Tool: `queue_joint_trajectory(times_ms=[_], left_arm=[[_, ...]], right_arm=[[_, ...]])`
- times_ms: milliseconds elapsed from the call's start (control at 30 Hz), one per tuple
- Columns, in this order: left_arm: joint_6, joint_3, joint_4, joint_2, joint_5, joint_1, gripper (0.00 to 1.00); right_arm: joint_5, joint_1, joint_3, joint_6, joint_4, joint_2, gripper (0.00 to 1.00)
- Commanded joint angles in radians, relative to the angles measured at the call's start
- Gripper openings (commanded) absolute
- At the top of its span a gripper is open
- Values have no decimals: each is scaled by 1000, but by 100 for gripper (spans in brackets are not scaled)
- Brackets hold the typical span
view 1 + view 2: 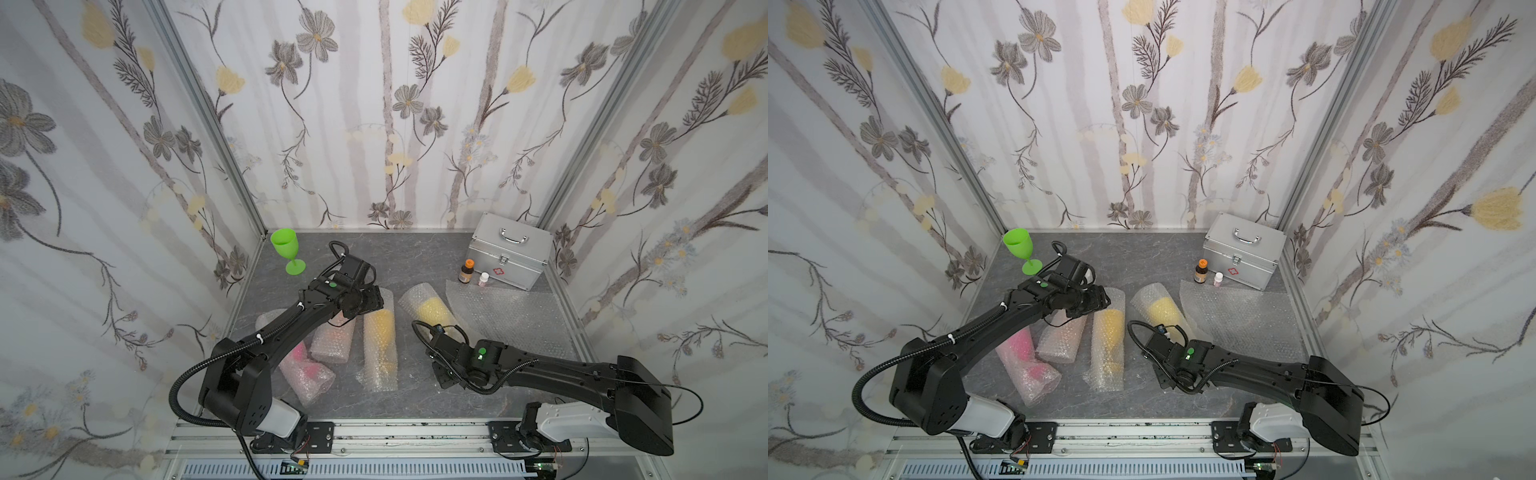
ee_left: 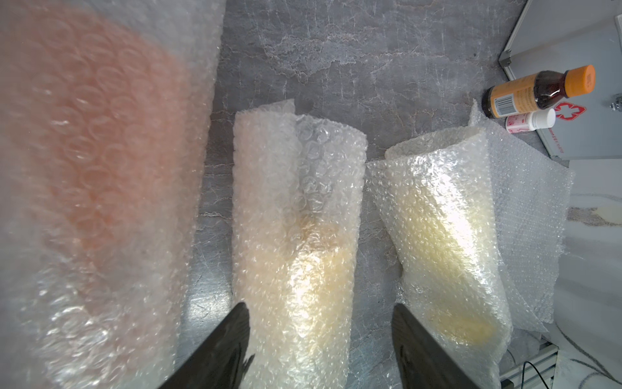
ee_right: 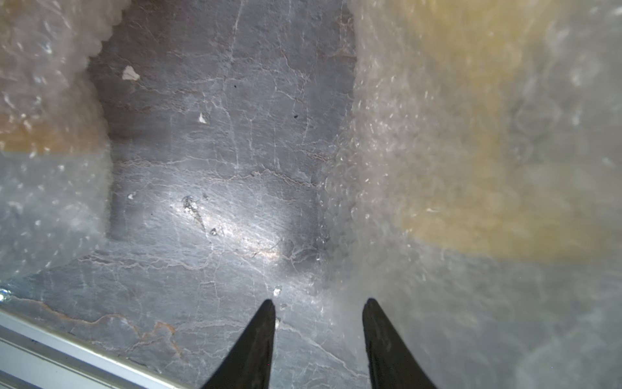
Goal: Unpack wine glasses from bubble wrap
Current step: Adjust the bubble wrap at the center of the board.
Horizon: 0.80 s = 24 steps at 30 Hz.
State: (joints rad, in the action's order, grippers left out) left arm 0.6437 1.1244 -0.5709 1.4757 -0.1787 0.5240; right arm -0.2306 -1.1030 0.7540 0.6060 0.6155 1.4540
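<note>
On the grey tabletop (image 1: 415, 257) the lime green goblet (image 1: 285, 244) stands upright far left, while the amber bubble-wrap roll (image 1: 379, 340) lies mid-table, long axis near to far. The left gripper (image 2: 320, 305) gapes wide and empty over its far end; the right gripper (image 3: 319, 300), narrowly parted, holds nothing beside it.
</note>
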Motion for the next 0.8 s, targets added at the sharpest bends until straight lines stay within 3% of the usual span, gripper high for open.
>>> queue_joint_trajectory(times_ms=[0,433,667,767], left_arm=[[26,-15,25,-12,16,6,69],[24,-15,29,-7,18,11,69],[20,-9,26,0,19,11,69],[20,-6,22,0,20,11,69]], right_arm=[[-15,-3,0,-13,11,17,46],[33,8,-110,2,-144,108,46],[77,19,-136,-3,-200,137,41],[92,19,-133,-5,-212,164,34]])
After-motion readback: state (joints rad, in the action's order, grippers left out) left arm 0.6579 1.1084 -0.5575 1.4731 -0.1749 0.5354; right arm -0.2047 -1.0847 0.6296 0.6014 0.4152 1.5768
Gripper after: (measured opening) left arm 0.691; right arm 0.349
